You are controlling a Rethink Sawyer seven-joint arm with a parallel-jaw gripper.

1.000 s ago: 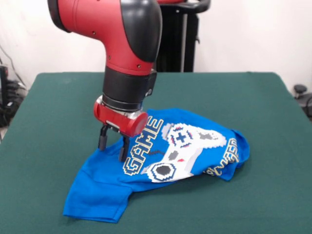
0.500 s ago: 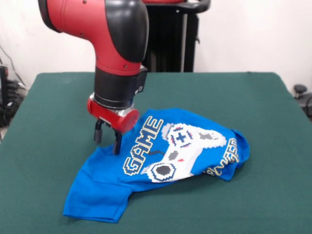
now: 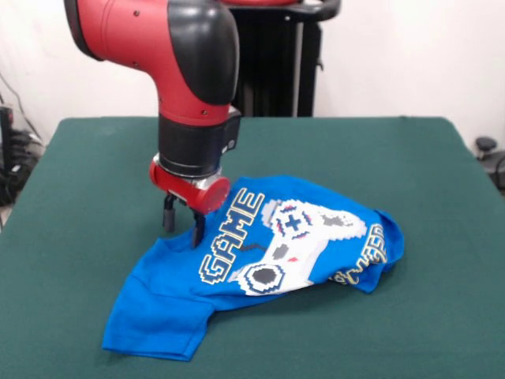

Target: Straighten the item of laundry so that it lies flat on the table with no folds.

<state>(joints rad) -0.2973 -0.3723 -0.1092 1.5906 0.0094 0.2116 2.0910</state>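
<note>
In the front view, the red and black arm [image 3: 177, 71] is reaching down from the upper left and is holding its end effector [image 3: 183, 224] over the upper left edge of the blue T-shirt [image 3: 260, 260]. The two dark fingers [image 3: 199, 229] are pointing downward with a clear gap showing between them, so the end effector is standing open and gripping nothing; the lower fingertip is sitting right at the cloth's edge, though contact cannot be told. The T-shirt is lying on the dark green counter [image 3: 394, 158], a little toward the near side and roughly in the middle from left to right, well inside every edge. It is not lying flat: the right side is bunching up into a rounded hump where the cloth is folding under, and the yellow-white lettering there is curling round the fold. The white pixel controller print [image 3: 293, 245] is facing up in the middle of the shirt, with the word "GAME" [image 3: 233, 237] running diagonally beside it on the left. One sleeve [image 3: 158, 324] is spreading out toward the near left corner, lying fairly smooth on the felt. Only this one view is showing the scene.
</note>
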